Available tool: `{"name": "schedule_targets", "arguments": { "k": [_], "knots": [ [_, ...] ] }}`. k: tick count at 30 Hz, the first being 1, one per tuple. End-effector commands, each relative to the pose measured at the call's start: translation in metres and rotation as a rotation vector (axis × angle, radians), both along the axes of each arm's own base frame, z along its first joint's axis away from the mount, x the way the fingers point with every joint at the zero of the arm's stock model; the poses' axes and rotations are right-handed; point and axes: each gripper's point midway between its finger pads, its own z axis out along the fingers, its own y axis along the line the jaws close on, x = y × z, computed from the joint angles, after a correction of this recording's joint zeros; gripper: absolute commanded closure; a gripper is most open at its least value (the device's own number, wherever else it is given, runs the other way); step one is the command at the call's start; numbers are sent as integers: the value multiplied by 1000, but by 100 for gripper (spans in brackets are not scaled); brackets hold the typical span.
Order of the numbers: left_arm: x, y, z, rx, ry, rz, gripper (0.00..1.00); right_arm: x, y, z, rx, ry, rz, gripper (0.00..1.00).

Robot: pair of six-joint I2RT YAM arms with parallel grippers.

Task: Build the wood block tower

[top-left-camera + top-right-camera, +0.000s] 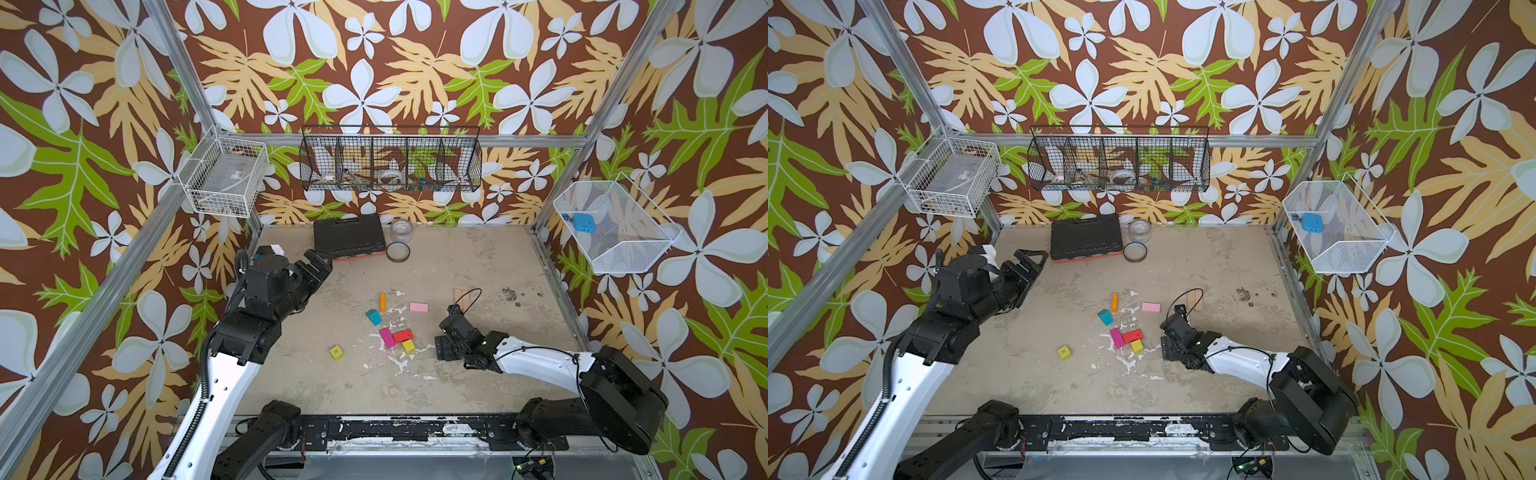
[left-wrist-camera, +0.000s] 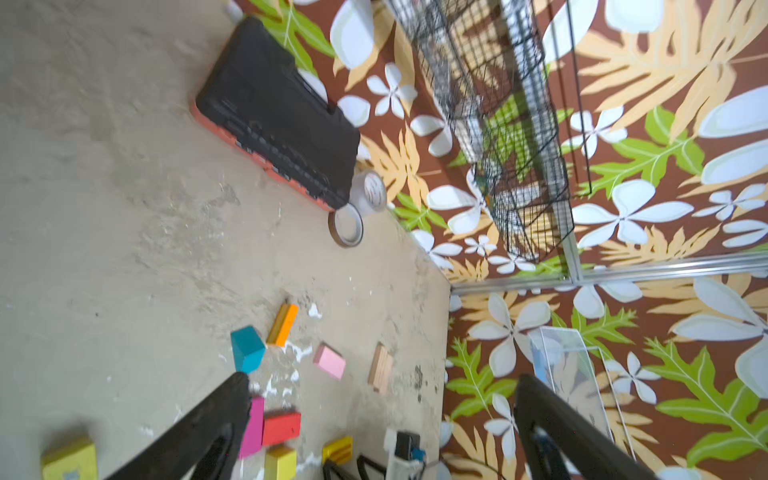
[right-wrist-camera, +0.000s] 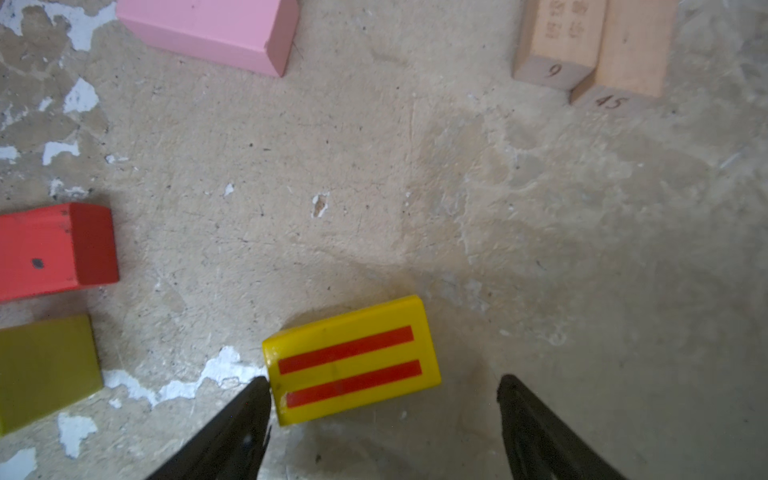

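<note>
The right gripper (image 3: 382, 380) hangs low over the worn beige tabletop (image 1: 478, 257), right of centre in both top views. Its jaws are spread and grasp nothing. A yellow wooden block with two red stripes (image 3: 353, 359) lies flat between them, one corner against a fingertip (image 3: 257, 395) and the other side clear.

Just left of this gripper in a top view is a touching cluster: a red wooden cuboid (image 1: 402, 335), a magenta wooden cuboid (image 1: 387, 337) and a plain yellow wooden block (image 1: 409, 345). Above them lie a pale pink wooden cuboid (image 1: 419, 307), a teal wooden block (image 1: 373, 317) and an orange wooden plank (image 1: 382, 302). Two tan wooden planks (image 1: 462, 296) lie side by side above the gripper. A yellow wooden cube (image 1: 336, 353) sits alone at lower left.

The left gripper (image 1: 320, 266) is raised at centre left, spread wide and empty, near a black plastic tool case (image 1: 348, 237).
</note>
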Motion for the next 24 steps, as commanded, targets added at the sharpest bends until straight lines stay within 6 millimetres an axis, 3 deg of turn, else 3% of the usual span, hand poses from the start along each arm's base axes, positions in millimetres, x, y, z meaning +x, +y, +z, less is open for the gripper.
{"name": "schedule_targets", "arguments": {
  "k": [1, 8, 14, 24],
  "knots": [
    [-26, -30, -25, -30, 177, -203, 0, 4, 9, -1, 25, -10, 23, 15],
    [-31, -57, -36, -31, 214, -405, 0, 13, 10, -4, -15, -3, 13, 18],
    [-20, -59, -42, -23, 220, -417, 0, 15, 5, -2, -19, -13, -6, 17],
    [-8, -61, -16, 40, 179, -457, 0, 19, -3, 3, 73, -20, -21, 19]
  ]
}}
